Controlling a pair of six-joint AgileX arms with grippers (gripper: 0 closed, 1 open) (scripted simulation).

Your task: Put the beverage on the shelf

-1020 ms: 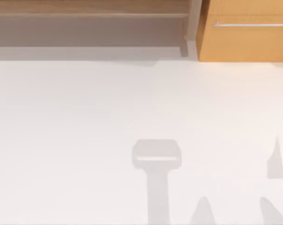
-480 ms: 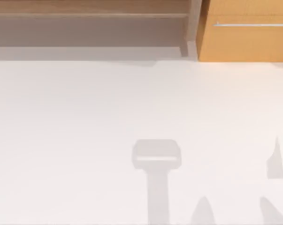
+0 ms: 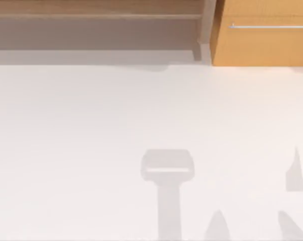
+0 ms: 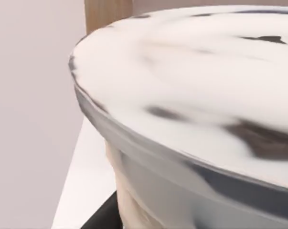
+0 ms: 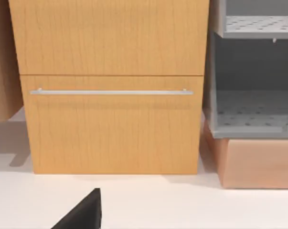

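The beverage [image 4: 191,95] is a cup with a white lid marked with dark smears and a grey rim. It sits very close in the left wrist view. My left gripper [image 4: 101,217] is shut on it, and one black finger presses on its side low down. Behind the cup stands a pale wood upright [image 4: 108,14]. The shelf [image 3: 96,16] runs along the far left of the table, a thin pale board ending in an upright post [image 3: 207,27]. A black part of my right gripper [image 5: 81,213] shows low in the right wrist view, facing the orange cabinet.
The orange-wood cabinet [image 3: 264,42] with a silver bar handle [image 3: 269,26] stands at the far right. Beside it are a grey perforated rack [image 5: 253,100] and a pale wood box [image 5: 258,162]. Grey shadows lie on the white table [image 3: 91,125] near its front edge.
A faint grey shadow has come in at the left edge of the top view. Nothing else has moved.
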